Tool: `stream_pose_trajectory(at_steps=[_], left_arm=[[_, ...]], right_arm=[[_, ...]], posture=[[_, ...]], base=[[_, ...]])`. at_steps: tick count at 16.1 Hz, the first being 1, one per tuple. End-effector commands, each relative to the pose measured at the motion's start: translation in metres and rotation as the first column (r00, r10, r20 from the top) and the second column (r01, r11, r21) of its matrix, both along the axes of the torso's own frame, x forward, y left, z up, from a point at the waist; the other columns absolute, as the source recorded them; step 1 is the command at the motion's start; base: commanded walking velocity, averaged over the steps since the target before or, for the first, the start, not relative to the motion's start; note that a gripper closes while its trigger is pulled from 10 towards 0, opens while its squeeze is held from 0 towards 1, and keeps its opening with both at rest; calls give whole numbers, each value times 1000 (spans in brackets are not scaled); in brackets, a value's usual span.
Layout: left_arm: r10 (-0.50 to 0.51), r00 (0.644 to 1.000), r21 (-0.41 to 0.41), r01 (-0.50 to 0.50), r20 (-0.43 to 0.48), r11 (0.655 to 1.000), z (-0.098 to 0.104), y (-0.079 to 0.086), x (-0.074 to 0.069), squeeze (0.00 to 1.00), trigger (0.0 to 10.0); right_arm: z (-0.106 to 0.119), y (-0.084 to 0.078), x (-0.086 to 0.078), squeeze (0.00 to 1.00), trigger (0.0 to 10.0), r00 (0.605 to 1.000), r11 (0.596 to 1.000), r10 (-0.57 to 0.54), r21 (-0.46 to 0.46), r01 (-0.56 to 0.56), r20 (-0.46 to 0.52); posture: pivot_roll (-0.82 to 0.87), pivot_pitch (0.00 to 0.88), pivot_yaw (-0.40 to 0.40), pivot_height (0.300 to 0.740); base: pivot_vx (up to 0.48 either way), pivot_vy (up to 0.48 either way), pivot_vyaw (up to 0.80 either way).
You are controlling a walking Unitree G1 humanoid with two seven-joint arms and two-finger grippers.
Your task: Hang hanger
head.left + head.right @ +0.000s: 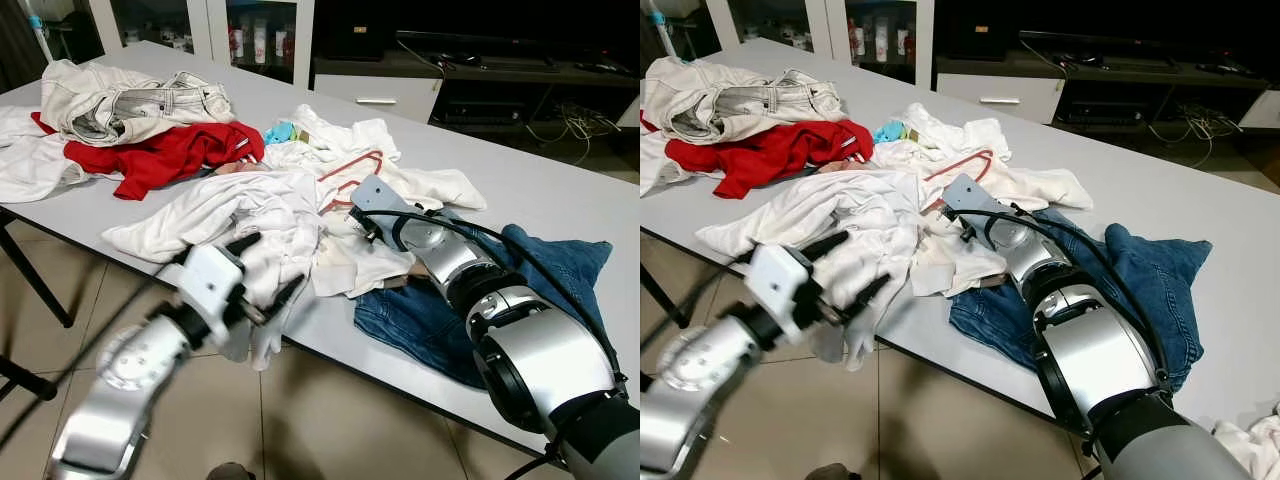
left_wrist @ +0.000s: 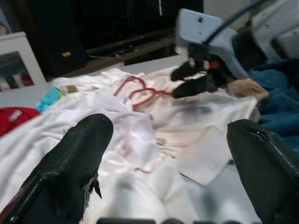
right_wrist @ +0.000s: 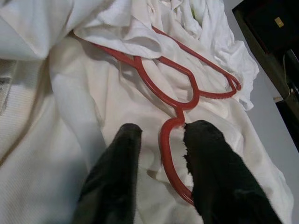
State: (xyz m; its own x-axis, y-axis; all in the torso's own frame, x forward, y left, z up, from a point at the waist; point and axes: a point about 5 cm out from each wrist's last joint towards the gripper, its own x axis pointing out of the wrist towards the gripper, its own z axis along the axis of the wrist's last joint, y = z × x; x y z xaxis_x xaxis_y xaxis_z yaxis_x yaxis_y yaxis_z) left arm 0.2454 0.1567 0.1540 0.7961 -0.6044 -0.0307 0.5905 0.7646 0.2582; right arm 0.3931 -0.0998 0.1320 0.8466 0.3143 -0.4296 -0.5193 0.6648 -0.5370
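Note:
A red wire hanger (image 3: 187,84) lies flat on a heap of white garments (image 1: 250,210) in the middle of the grey table (image 1: 560,190). My right gripper (image 3: 159,128) hovers low over it, open, with the hanger's hook between its two black fingers; I cannot tell whether they touch it. From the head the hanger (image 1: 350,170) shows just beyond the right gripper (image 1: 362,225). My left gripper (image 1: 268,268) is open at the table's front edge, above the overhanging white cloth, holding nothing.
Blue jeans (image 1: 540,270) lie under my right forearm. A red garment (image 1: 170,155) and a pale pair of jeans are piled at the far left. A low TV cabinet (image 1: 380,90) stands behind the table. Tiled floor (image 1: 330,420) lies in front.

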Motion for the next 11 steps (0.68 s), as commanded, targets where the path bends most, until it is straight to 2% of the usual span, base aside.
stream_pose_trajectory(at_steps=[1, 3, 5, 6, 7, 9, 10, 11], left_arm=[[-26, 999, 6, 26, 27, 1000, 8, -2, 0, 0, 10000], [-44, 999, 10, 44, 28, 999, 11, -1, -1, 0, 10000], [-109, 994, 23, 109, 6, 994, 13, 0, -7, 0, 10000], [-139, 990, 30, 139, -12, 990, 12, 0, -9, 0, 10000], [-156, 988, 38, 157, -22, 987, 12, 1, -11, 0, 10000], [-216, 974, 80, 221, -70, 972, 7, 4, -18, 0, 10000], [-229, 970, 99, 237, -86, 966, 6, 8, -20, 0, 10000], [-230, 969, 110, 239, -93, 965, 6, 11, -21, 0, 10000]], right_arm=[[5, -5, 3, 0, 10000, 1000, 1000, -21, -17, 21, 6], [5, -5, 3, 0, 10000, 1000, 1000, -20, -21, 20, 5], [3, -9, 3, 0, 10000, 999, 998, -46, -34, 46, 0], [2, -11, 3, 816, 10000, 998, 998, -59, -32, 58, -6], [1, -12, 2, 965, 10000, 998, 998, -61, -30, 61, -11], [0, -14, 2, 1000, 10000, 998, 998, -60, -36, 59, -14], [1, -14, 2, 937, 10000, 998, 997, -56, -45, 56, -10], [1, -14, 2, 937, 10000, 999, 997, -52, -51, 52, -8]], posture=[[210, 0, -92, 740], [213, 0, -93, 740], [220, 0, -96, 740], [220, 0, -96, 740], [220, 0, -96, 740], [220, 0, -96, 740], [227, 0, -97, 740], [228, 0, -97, 740]], base=[[0, 0, 0], [0, 0, 0], [0, 0, 0], [0, 0, 0], [0, 0, 0], [0, 0, 0], [0, 0, 0], [0, 0, 0]])
